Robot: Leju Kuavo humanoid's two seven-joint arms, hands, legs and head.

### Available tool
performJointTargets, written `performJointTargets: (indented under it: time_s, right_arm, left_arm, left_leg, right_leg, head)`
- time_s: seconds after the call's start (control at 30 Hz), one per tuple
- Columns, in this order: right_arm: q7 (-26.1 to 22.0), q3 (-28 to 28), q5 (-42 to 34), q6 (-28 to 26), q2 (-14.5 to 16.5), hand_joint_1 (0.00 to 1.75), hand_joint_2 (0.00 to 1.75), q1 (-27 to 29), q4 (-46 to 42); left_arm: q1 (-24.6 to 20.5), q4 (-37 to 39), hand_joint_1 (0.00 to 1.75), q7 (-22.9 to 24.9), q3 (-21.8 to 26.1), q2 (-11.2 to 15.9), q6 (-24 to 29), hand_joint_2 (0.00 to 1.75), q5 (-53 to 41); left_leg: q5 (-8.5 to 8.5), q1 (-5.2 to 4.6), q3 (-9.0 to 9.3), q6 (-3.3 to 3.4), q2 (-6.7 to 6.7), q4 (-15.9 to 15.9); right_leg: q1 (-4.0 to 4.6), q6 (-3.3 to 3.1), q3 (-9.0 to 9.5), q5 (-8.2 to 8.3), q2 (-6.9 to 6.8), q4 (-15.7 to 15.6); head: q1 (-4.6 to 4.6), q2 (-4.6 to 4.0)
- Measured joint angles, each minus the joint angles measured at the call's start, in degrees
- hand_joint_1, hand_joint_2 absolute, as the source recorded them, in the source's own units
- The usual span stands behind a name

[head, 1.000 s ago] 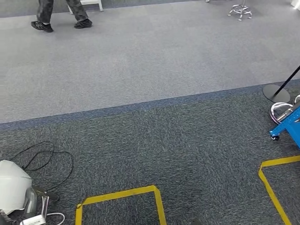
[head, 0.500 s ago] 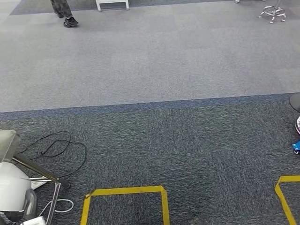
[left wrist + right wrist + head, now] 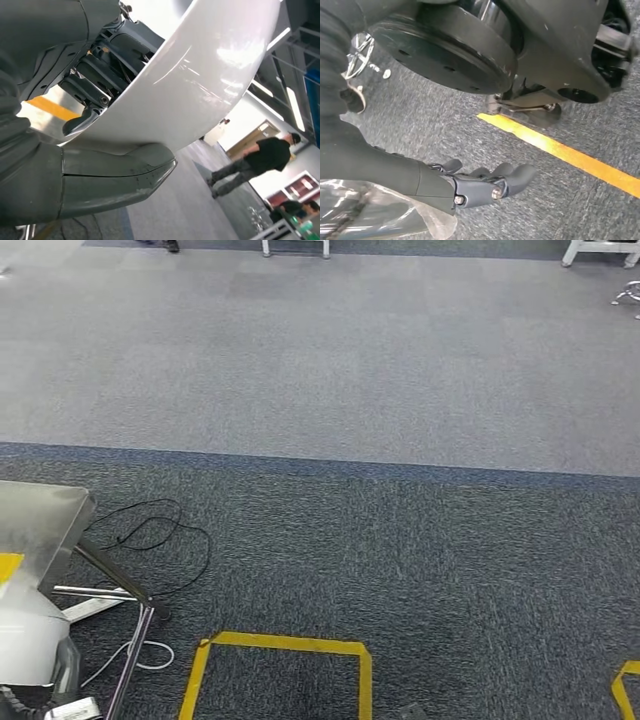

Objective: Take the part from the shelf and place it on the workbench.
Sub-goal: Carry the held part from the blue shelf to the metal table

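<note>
- workbench [image 3: 38, 520] corner is coming in at the robot's left, a yellow strip on it. i'd finish the turn and square up before lowering anything
- white part [image 3: 181, 85] sits in the left hand [image 3: 94, 105], clamped between dark fingers and the thumb. keep it level
- right hand [image 3: 471, 185] has clear plastic wrap [image 3: 376, 215] against it, can't tell if it's gripping
- no containers around, just a yellow tape square [image 3: 283, 665] and cables [image 3: 151, 530] on carpet

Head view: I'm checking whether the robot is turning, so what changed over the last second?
The camera swung left: the floor's yellow tape outline and black cable slid rightward, the blue cart left the frame, and a metal table came in at left. The left robot hand holds the white part, low at left throughout.
</note>
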Motion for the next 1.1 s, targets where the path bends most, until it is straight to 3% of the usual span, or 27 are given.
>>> performJointTargets:
  time_s: [0.07, 0.13, 0.2, 0.27, 0.3, 0.37, 0.43, 0.47, 0.5, 0.53, 0.6, 0.63, 0.7, 0.77, 0.8, 0.87, 0.93, 0.97, 1.0, 1.07, 1.1]
  right_arm:
    - [0.08, 0.01, 0.01, -0.02, 0.0, 0.0, 1.75, 0.1, 0.01]
    - [0.12, 0.02, 0.01, -0.02, 0.0, 0.0, 1.75, 0.18, 0.02]
    - [0.1, 0.02, 0.01, -0.02, 0.02, 0.0, 1.75, 0.15, 0.01]
    - [0.07, 0.02, 0.01, -0.03, 0.04, 0.0, 1.75, 0.1, -0.02]
    - [0.06, 0.02, 0.01, -0.03, 0.04, 0.0, 1.75, 0.11, -0.02]
    - [0.07, 0.01, -0.02, -0.04, 0.01, 0.0, 1.75, 0.2, -0.01]
    - [0.12, 0.0, -0.03, -0.03, -0.01, 0.0, 1.75, 0.27, 0.0]
    - [0.15, 0.0, -0.02, -0.02, -0.02, 0.0, 1.75, 0.27, 0.0]
    - [0.16, 0.0, -0.02, -0.02, -0.02, 0.0, 1.75, 0.27, 0.0]
    - [0.16, 0.0, -0.02, -0.02, -0.02, 0.0, 1.75, 0.26, 0.0]
    - [0.17, 0.0, -0.01, -0.01, -0.03, 0.0, 1.75, 0.25, 0.0]
    - [0.19, 0.0, -0.01, -0.01, -0.03, 0.0, 1.75, 0.24, 0.0]
    - [0.21, 0.0, -0.01, -0.02, -0.03, 0.0, 1.75, 0.14, 0.0]
    - [0.19, 0.01, -0.02, -0.03, -0.03, 0.0, 1.75, -0.01, -0.01]
    - [0.17, 0.01, -0.02, -0.03, -0.04, 0.0, 1.75, -0.04, -0.02]
    - [0.15, 0.01, -0.07, -0.04, -0.04, 0.0, 1.75, 0.02, -0.01]
    - [0.1, 0.01, -0.14, -0.02, -0.04, 0.0, 1.75, 0.1, -0.01]
    - [0.07, 0.0, -0.18, 0.01, -0.04, 0.0, 1.75, 0.1, -0.02]
    - [0.05, 0.0, -0.18, 0.01, -0.04, 0.0, 1.75, 0.08, -0.02]
    - [0.1, 0.01, -0.19, 0.0, -0.06, 0.0, 1.75, 0.13, -0.01]
    - [0.13, 0.01, -0.2, -0.02, -0.08, 0.0, 1.75, 0.18, 0.01]
  left_arm:
    - [-0.03, 0.0, 1.75, 0.03, -0.02, 0.05, 0.01, 1.75, 0.0]
    - [-0.03, 0.01, 1.75, 0.08, -0.06, 0.08, 0.01, 1.75, -0.03]
    - [0.02, 0.0, 1.75, 0.13, -0.1, 0.1, 0.0, 1.75, -0.06]
    - [0.02, 0.0, 1.75, 0.17, -0.11, 0.16, 0.01, 1.75, -0.07]
    - [-0.04, 0.0, 1.75, 0.18, -0.14, 0.19, 0.01, 1.75, -0.07]
    - [-0.19, 0.05, 1.75, 0.19, -0.29, 0.3, 0.01, 1.75, -0.11]
    - [-0.24, 0.14, 1.75, 0.2, -0.44, 0.45, 0.0, 1.75, -0.16]
    - [-0.24, 0.18, 1.75, 0.2, -0.47, 0.5, 0.0, 1.75, -0.17]
    - [-0.23, 0.21, 1.75, 0.2, -0.47, 0.52, 0.0, 1.75, -0.17]
    - [-0.24, 0.21, 1.75, 0.2, -0.48, 0.54, 0.0, 1.75, -0.19]
    - [-0.36, 0.22, 1.75, 0.22, -0.55, 0.56, -0.01, 1.75, -0.24]
    - [-0.41, 0.23, 1.75, 0.24, -0.6, 0.58, 0.0, 1.75, -0.28]
    - [-0.4, 0.23, 1.75, 0.27, -0.72, 0.63, 0.01, 1.75, -0.38]
    - [-0.34, 0.23, 1.75, 0.29, -0.79, 0.62, 0.01, 1.75, -0.54]
    - [-0.39, 0.23, 1.75, 0.27, -0.81, 0.59, 0.01, 1.75, -0.6]
    - [-0.58, 0.23, 1.75, 0.17, -0.8, 0.36, 0.01, 1.75, -0.56]
    - [-0.65, 0.22, 1.75, 0.1, -0.75, 0.03, 0.01, 1.75, -0.39]
    - [-0.65, 0.21, 1.75, 0.09, -0.72, -0.14, 0.01, 1.75, -0.28]
    - [-0.67, 0.17, 1.75, 0.09, -0.7, -0.31, 0.01, 1.75, -0.13]
    - [-0.72, -0.09, 1.75, 0.08, -0.67, -0.68, 0.01, 1.75, 0.25]
    - [-0.76, -0.31, 1.75, 0.08, -0.64, -0.85, 0.01, 1.75, 0.4]
  left_leg:
    - [-0.21, 0.0, -0.04, -0.37, -1.13, 0.4]
    - [-0.22, -0.02, -0.44, -0.98, -2.03, 0.71]
    - [0.04, 0.12, -0.78, -1.65, -2.91, 0.68]
    - [-0.86, 0.19, -1.4, -2.24, -2.17, 2.0]
    - [-2.19, 0.2, -2.36, -2.51, -1.17, 4.17]
    - [-5.87, 0.36, -5.76, -3.0, 0.92, 11.59]
    - [-7.42, 0.65, -8.33, -3.33, 1.6, 16.99]
    - [-6.57, 0.76, -8.15, -3.41, 1.75, 16.65]
    - [-4.75, 0.84, -6.78, -3.4, 2.03, 13.92]
    - [-2.67, 0.87, -4.7, -3.29, 2.76, 9.79]
    - [-0.48, 0.55, -1.26, -2.85, 4.39, 2.88]
    - [-0.37, 0.36, -0.59, -2.56, 4.83, 1.35]
    - [-0.6, 0.09, -0.64, -1.89, 4.27, 0.97]
    - [-0.37, 0.21, -0.53, -1.16, 3.47, 0.55]
    - [-0.24, 0.34, -0.45, -0.8, 3.1, 0.34]
    - [-0.19, 0.37, -0.45, -0.33, 2.34, 0.25]
    - [-0.21, 0.22, -0.44, -0.15, 1.41, 0.28]
    - [-0.23, 0.16, -0.36, -0.14, 0.86, 0.31]
    - [-0.27, 0.13, -0.25, -0.15, 0.29, 0.35]
    - [-0.41, 0.07, -0.12, -0.33, -0.9, 0.53]
    - [-0.49, 0.03, -0.21, -0.52, -1.46, 0.7]
  right_leg:
    - [-0.29, -0.1, 3.69, 3.54, 1.99, -8.21]
    - [-0.41, -0.44, 5.6, 4.16, 3.56, -11.97]
    - [-0.31, -1.1, 5.92, 4.28, 2.94, -12.29]
    - [-0.39, -1.81, 6.16, 4.57, 1.89, -12.72]
    - [-0.47, -2.12, 6.29, 4.64, 1.27, -12.93]
    - [-0.34, -2.46, 6.39, 4.52, -0.03, -12.99]
    - [-0.23, -2.54, 6.45, 4.36, -1.38, -12.98]
    - [-0.22, -2.5, 6.56, 4.26, -1.95, -12.97]
    - [-0.22, -2.41, 6.74, 4.14, -2.46, -12.97]
    - [-0.22, -2.26, 6.98, 3.99, -2.92, -12.97]
    - [0.03, -1.7, 7.24, 3.59, -3.73, -12.87]
    - [0.13, -1.4, 7.28, 3.43, -4.11, -12.84]
    - [0.14, -0.74, 7.51, 3.28, -4.9, -12.93]
    - [-0.07, -0.1, 7.31, 2.51, -4.3, -12.29]
    - [-0.12, 0.11, 6.45, 1.38, -3.29, -10.51]
    - [-0.12, 0.24, 2.63, -2.16, -1.07, -3.07]
    - [-0.07, 0.19, -1.35, -4.2, -0.38, 4.07]
    - [-0.04, 0.09, -2.02, -3.51, -0.31, 4.75]
    - [-0.03, -0.05, -1.44, -1.7, -0.2, 2.92]
    - [-0.04, -0.42, 1.9, 2.74, 1.08, -5.06]
    - [-0.09, -0.6, 3.5, 4.0, 1.9, -8.7]
  head:
    - [0.0, 0.0]
    - [-0.05, 0.0]
    - [-0.05, 0.0]
    - [-0.2, -0.02]
    - [-0.32, -0.02]
    - [-0.55, 0.0]
    - [-0.54, 0.0]
    - [-0.54, 0.0]
    - [-0.54, 0.0]
    - [-0.55, -0.01]
    - [-0.52, -0.01]
    - [-0.49, -0.01]
    - [-0.43, 0.0]
    - [-0.33, 0.0]
    - [-0.21, 0.0]
    - [0.09, 0.0]
    - [0.19, 0.0]
    - [0.18, 0.0]
    - [0.17, 0.0]
    - [0.17, 0.0]
    - [0.14, 0.0]
